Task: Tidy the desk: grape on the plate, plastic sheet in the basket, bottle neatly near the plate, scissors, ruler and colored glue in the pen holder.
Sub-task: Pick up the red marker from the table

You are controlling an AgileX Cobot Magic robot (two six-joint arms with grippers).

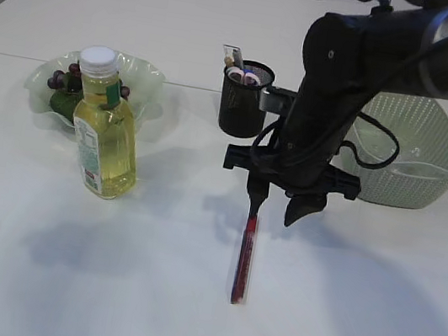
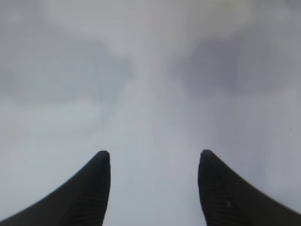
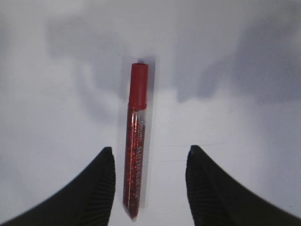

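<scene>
A red glitter glue pen [image 1: 243,261] lies flat on the white table, cap pointing away from the front edge. My right gripper [image 1: 275,210] hovers over its tip end, open. In the right wrist view the glue [image 3: 136,141] runs between the fingers, closer to the left one, and the right gripper [image 3: 149,150] touches nothing. The left gripper [image 2: 154,152] is open over bare table. The yellow bottle [image 1: 106,137] stands upright in front of the green plate [image 1: 148,79], which holds grapes [image 1: 66,79]. The black mesh pen holder [image 1: 242,107] holds a ruler [image 1: 233,54] and scissors [image 1: 243,75].
A pale green basket [image 1: 427,179] stands at the right behind my right arm, with something clear lying inside. The pen holder stands just behind the right arm's wrist. The table's seam runs across behind the plate.
</scene>
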